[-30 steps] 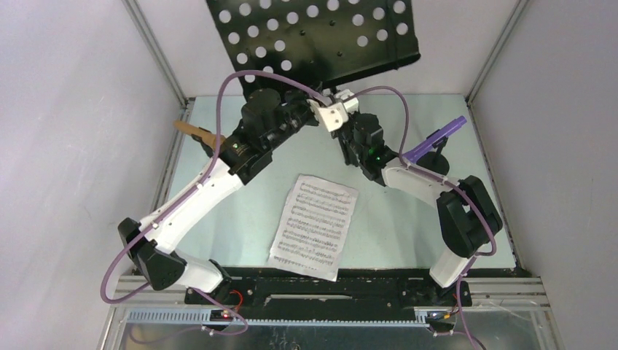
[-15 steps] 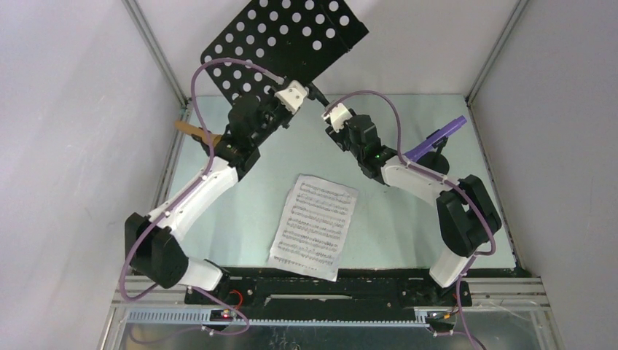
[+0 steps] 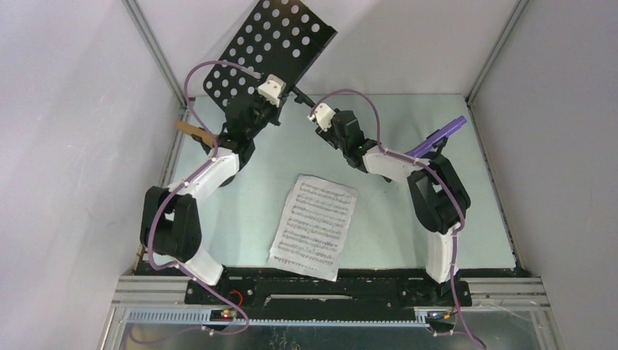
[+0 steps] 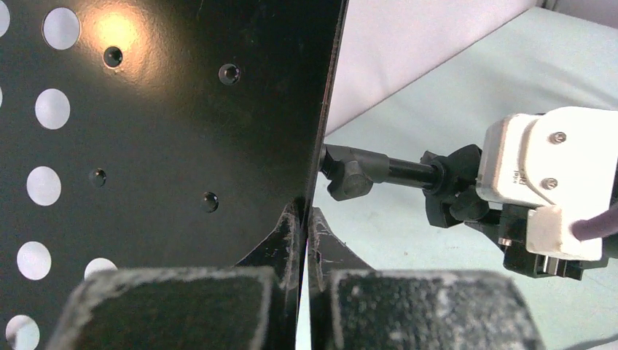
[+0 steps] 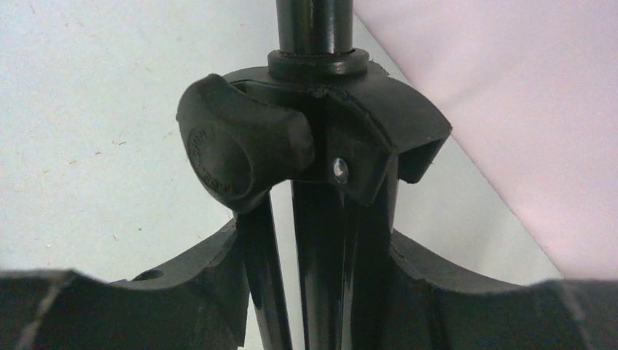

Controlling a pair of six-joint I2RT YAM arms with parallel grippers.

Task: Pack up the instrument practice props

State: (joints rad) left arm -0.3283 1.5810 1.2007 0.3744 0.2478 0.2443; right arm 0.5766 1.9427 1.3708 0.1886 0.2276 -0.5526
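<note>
Left pincer (image 4: 306,237) is clamping the rack (image 3: 271,45) by its plate edge, jaws nearly closed on the thin metal. Right pincer (image 5: 321,299) is gripping the rack's pole and legs just below the knob (image 5: 240,157), jaws tight around them. Rack is sitting tilted over the far side of the tabletop (image 3: 386,233). Sheets (image 3: 315,226) are lying flat nearer than the rack. Purple mic (image 3: 437,138) is lying right of the rack, tan mic (image 3: 193,131) left of it.

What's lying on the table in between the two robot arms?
A white page of sheet music lies flat on the table, between the left arm and the right arm. The top view shows it, touching neither arm.
</note>
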